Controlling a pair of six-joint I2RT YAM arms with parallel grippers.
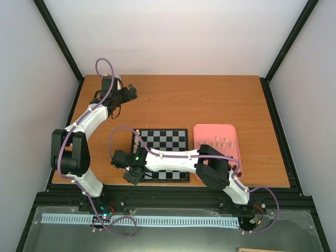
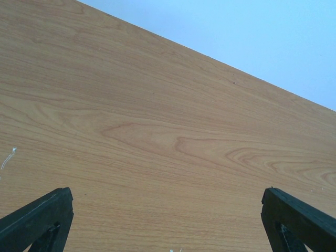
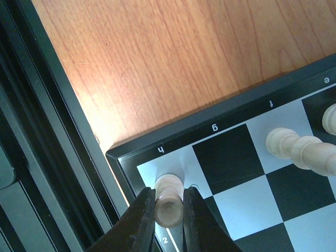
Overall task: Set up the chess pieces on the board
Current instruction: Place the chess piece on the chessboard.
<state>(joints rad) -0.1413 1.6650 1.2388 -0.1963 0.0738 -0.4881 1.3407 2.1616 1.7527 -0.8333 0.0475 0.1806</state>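
The board [image 1: 176, 137] lies at the table's near middle, its corner [image 3: 220, 157] showing in the right wrist view. My right gripper [image 3: 169, 193] is shut on a pale cream chess piece [image 3: 169, 210] that stands on the light corner square marked h, at the board's near left corner [image 1: 133, 176]. Several more cream pieces [image 3: 294, 148] stand further along that edge row, seen from above as pale pieces [image 1: 136, 137] on the board's left column. My left gripper [image 2: 168, 231] hangs open over bare wood at the far left [image 1: 130, 93], with nothing between its fingers [image 2: 37, 220].
A pink tray [image 1: 231, 157] right of the board holds several pale pieces [image 1: 219, 142]. The table's black front rail [image 3: 47, 157] runs just beside the board's corner. My right arm [image 1: 173, 157] stretches across the board's near half.
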